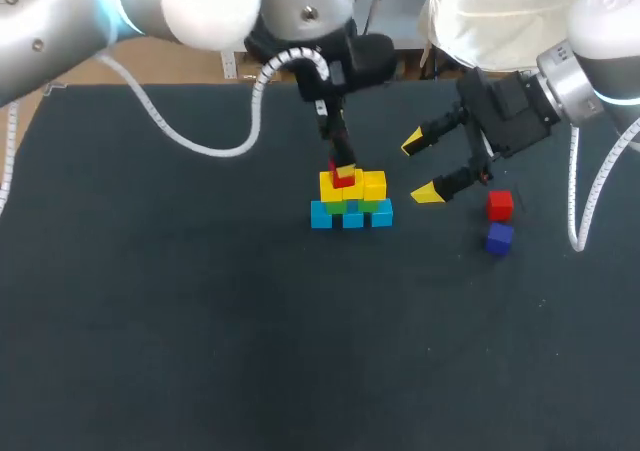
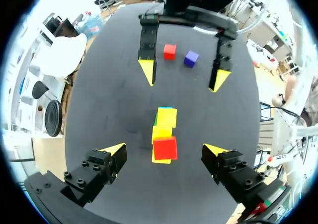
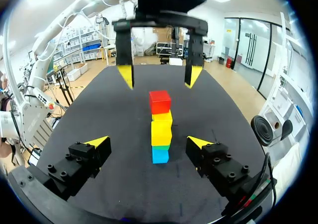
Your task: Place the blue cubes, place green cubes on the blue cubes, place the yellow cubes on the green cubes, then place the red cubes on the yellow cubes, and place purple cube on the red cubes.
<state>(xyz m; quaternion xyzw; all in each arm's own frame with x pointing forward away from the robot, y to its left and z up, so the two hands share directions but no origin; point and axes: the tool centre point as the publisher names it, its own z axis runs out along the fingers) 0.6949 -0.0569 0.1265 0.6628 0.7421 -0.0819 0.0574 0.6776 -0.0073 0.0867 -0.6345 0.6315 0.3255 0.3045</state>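
1. Where the dark counter [image 1: 150,351] spreads widest, near its middle, a small stack [image 1: 352,201] of cubes stands; blue cubes [image 1: 352,218] form the bottom row, green cubes [image 1: 370,206] sit on them, and yellow cubes [image 1: 375,184] sit on the green.
2. A single cube, the top red cube [image 1: 344,176], rests on the yellow layer; in the right wrist view it crowns the column of colours.
3. The left arm [image 1: 60,31] comes in from the left and hangs over the stack; the left jaws point straight down and stand wide open, with one yellow-tipped finger [image 2: 114,149] on each side of the top red cube; neither finger touches it, and the left jaws hold nothing.
4. The right arm [image 1: 600,21] comes in from the right; the right jaws sit just to the right of the stack, above the counter, spread wide and empty; their yellow fingertips [image 1: 428,193] are clear of the cubes.
5. A loose red cube [image 1: 500,205] lies on the counter to the right of the stack, on the far side of the right jaws; a purple cube [image 1: 499,239] lies just beside it, nearer the camera in the head view, not touching it.
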